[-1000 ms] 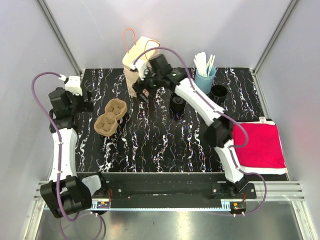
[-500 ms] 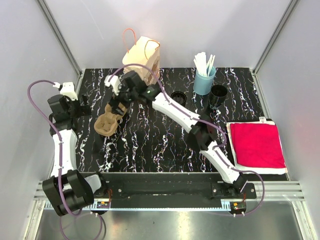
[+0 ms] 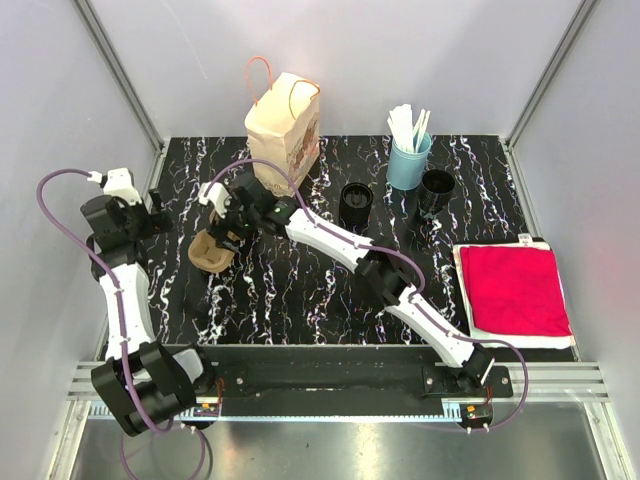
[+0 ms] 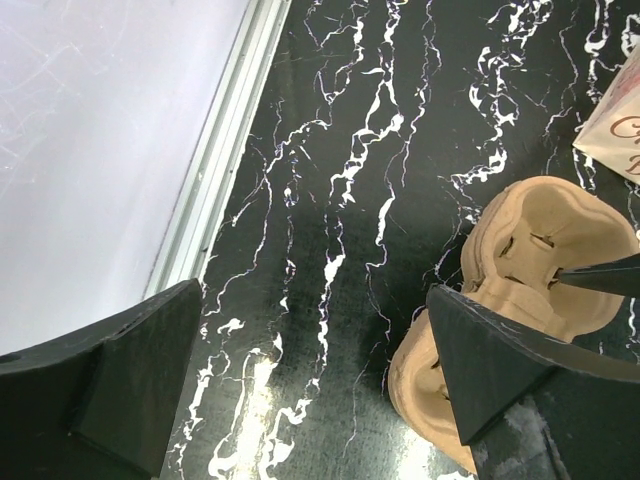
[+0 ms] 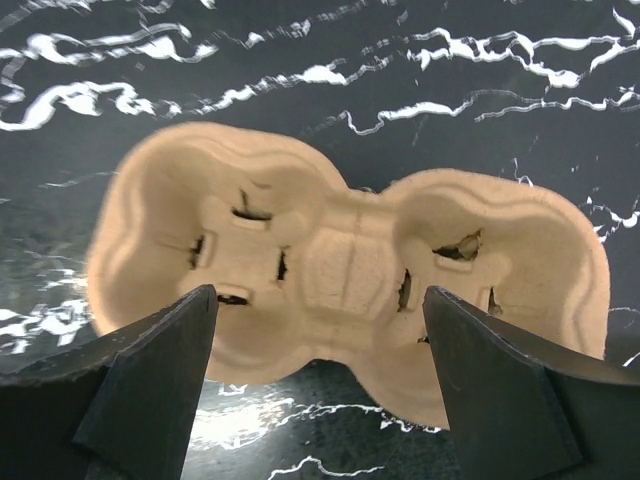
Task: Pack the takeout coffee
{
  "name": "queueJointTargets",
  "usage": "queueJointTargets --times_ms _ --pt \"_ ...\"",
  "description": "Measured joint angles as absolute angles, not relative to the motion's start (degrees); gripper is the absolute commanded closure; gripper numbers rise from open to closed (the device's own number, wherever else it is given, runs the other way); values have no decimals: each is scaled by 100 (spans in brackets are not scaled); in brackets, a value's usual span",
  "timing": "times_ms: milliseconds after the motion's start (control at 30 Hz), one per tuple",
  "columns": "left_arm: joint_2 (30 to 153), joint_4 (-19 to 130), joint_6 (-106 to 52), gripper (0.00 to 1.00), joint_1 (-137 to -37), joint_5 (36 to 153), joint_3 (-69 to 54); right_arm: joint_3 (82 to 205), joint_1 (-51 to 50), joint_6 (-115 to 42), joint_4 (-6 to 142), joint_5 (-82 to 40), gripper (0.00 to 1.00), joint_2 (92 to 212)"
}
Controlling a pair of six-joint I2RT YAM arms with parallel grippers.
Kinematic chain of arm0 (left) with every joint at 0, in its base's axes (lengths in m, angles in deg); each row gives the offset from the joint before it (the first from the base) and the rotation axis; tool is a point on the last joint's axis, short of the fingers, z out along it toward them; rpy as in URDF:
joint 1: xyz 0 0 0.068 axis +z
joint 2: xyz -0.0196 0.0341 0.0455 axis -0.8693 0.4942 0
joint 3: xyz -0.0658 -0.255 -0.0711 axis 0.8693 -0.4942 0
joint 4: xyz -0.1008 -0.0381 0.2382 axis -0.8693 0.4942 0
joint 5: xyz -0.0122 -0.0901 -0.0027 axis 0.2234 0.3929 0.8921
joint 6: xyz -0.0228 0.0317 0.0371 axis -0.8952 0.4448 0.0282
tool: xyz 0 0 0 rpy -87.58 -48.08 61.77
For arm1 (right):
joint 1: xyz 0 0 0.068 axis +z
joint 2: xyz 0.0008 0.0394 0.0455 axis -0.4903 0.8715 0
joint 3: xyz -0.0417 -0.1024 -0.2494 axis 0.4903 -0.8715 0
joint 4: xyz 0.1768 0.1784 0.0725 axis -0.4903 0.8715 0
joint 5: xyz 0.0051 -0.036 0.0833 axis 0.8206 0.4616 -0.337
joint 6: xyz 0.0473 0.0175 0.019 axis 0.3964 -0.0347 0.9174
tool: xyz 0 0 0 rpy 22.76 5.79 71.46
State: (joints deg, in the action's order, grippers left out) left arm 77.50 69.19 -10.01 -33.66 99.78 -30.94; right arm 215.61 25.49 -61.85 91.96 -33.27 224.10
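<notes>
Right gripper [image 5: 318,300] poised over the carrier [image 5: 350,260], its jaws spread wide on either side of the narrow waist and gripping nothing; whether the fingers touch the pulp cannot be told. The carrier lies flat, wells upward, on the left half of the table [image 3: 300,300], near the bag [image 3: 285,125]. Left gripper [image 4: 315,300], likewise wide open and holding nothing, hangs by the table's left edge, just beside the carrier. Two black cups [image 3: 355,205] stand right of the bag, well apart from the carrier.
</notes>
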Motion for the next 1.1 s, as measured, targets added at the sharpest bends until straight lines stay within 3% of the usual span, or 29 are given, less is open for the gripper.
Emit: queueJointTargets --times_ms 300,667,767,1100 --pt "7730 6919 -1067 1 -3316 10265 -3118 21563 2549 -6279 8882 -3118 23 22633" --pt "7706 6919 -1080 1 -3265 10402 -3166 21567 2549 -6211 8748 -3043 60 22740" --pt "7708 6919 -1088 1 -3263 10422 -3166 21567 2549 -6198 8731 -3052 65 22740" --pt "7723 6919 -1093 1 -3255 10468 -3166 21672 2549 -6185 8740 -3059 60 22740"
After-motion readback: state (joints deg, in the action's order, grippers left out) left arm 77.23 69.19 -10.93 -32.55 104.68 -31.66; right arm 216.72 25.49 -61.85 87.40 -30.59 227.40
